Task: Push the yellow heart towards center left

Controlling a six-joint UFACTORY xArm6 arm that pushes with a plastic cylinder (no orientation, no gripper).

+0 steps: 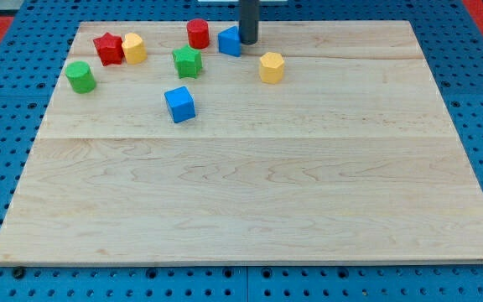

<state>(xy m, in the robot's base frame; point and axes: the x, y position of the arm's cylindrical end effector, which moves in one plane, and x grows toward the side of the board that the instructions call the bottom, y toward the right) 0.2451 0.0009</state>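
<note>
— Near the view's top, where's my tip (248, 42)?
— Touching the blue block (230, 40), whose shape it partly hides; holding nothing.
— And the yellow heart (134, 48)?
— Top left, against the red star (108, 49); the rod's upper end is cut off

Straight dark grey rod, smooth, cylindrical; my tip (248, 42) blunt, plain.

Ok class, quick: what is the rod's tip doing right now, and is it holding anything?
My tip: no gripper, holds nothing; it sits against the right side of the blue block at the view's top, apart from the yellow heart.
</note>
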